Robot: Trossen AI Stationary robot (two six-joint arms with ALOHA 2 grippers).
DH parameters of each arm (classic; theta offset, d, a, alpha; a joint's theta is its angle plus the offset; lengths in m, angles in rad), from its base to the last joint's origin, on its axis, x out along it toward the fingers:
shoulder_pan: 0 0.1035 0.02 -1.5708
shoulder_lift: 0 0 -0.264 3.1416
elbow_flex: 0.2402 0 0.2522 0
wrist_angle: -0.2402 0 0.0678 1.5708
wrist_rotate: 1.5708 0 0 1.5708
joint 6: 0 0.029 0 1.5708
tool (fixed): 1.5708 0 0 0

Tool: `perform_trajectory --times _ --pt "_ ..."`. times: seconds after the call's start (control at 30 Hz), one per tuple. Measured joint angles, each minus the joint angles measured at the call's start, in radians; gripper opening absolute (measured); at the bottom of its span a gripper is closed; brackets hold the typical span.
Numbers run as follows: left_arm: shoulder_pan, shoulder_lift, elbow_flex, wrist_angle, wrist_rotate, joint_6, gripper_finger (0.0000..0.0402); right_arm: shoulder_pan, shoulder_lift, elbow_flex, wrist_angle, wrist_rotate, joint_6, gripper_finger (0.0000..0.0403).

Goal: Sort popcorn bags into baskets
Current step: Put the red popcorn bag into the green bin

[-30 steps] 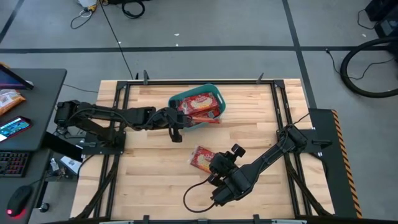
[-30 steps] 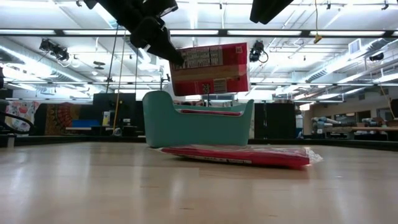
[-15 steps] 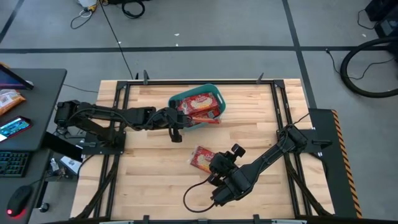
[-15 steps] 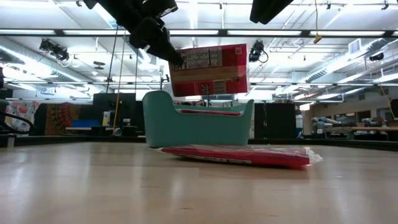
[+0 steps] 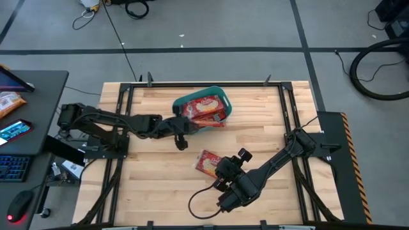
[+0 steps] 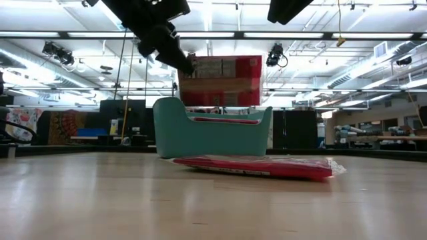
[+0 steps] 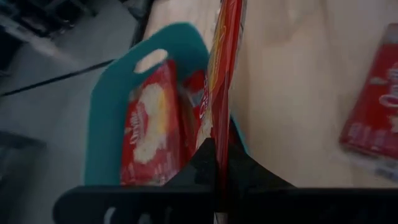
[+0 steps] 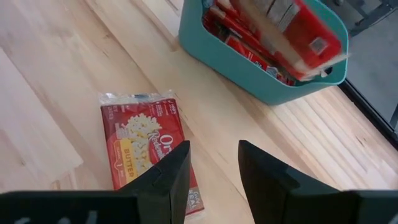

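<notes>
My left gripper (image 6: 179, 61) is shut on a red popcorn bag (image 6: 220, 81) above the teal basket (image 6: 212, 137); in the left wrist view the bag (image 7: 224, 68) shows edge-on over the basket's near rim (image 7: 102, 130). Several red bags (image 7: 146, 127) lie inside the basket. Another red bag (image 5: 208, 162) lies flat on the table in front of the basket. My right gripper (image 8: 214, 168) is open and empty high above that bag (image 8: 146, 149). My left gripper pinches the bag between its two fingers at the end nearest the table's left edge (image 7: 220, 134). The fingers come from the table's left side, slanting down. The bag stands on edge, its long side level, lifted clear above the basket.
The basket (image 5: 203, 105) stands at the table's far middle. Bare wooden table (image 5: 153, 172) lies to the left of and in front of the loose bag. A dark metal frame (image 5: 121, 115) borders the table's sides.
My left gripper has gone down a little toward the basket with the bag. The bag, tilted before, now hangs level and lower, closer to the basket's rim. My right gripper has kept still.
</notes>
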Motion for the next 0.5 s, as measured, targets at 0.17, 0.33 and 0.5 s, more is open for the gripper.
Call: perform_trajectory --times 0.17,0.33,0.5 --pt "-0.004 0.081 0.0 0.134 -0.155 0.052 0.0009 0.005 0.004 0.0 0.011 0.029 -0.002 0.0139" --pt "0.005 0.14 0.0 0.263 -0.326 0.136 0.0009 0.015 0.013 -0.015 0.027 0.033 -0.005 0.0139" --pt "0.077 0.183 0.0 0.262 -0.245 0.124 0.0009 0.02 0.014 -0.049 0.056 0.036 0.004 0.0139"
